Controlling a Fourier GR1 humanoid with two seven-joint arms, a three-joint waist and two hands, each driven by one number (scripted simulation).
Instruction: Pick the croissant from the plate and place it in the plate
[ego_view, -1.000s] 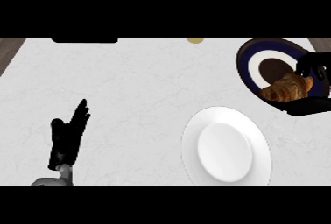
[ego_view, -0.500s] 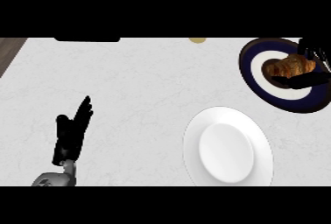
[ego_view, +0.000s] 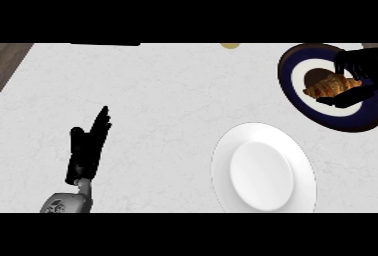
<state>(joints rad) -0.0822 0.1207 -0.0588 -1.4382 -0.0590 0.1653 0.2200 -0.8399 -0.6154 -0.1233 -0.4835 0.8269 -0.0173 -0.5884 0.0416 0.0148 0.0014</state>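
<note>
At the near left of the pale marbled tabletop (ego_view: 162, 95), the left hand (ego_view: 87, 150) rests with its fingers straight and pointing toward the far side, the thumb set slightly apart; it holds nothing and touches no object.

To the right of it, near the front edge, lies a white plate (ego_view: 263, 167) with nothing on it. It is well apart from the left hand.

At the far edge, a small tan round object (ego_view: 229, 45) shows only in part, too little of it visible to say what it is.

At the far right sits a dark blue plate (ego_view: 295, 85) with a white ring and a dark brown centre, just beyond the white plate. The croissant (ego_view: 331, 86), golden brown, is over the white ring and the edge of the brown centre of this blue plate. The right hand (ego_view: 356, 70) comes in from the right edge and is curled around the croissant: dark fingers show above it on the far side and the thumb below it on the near side, pinching it between them. Whether the croissant rests on the plate or is lifted off it cannot be told.
</note>
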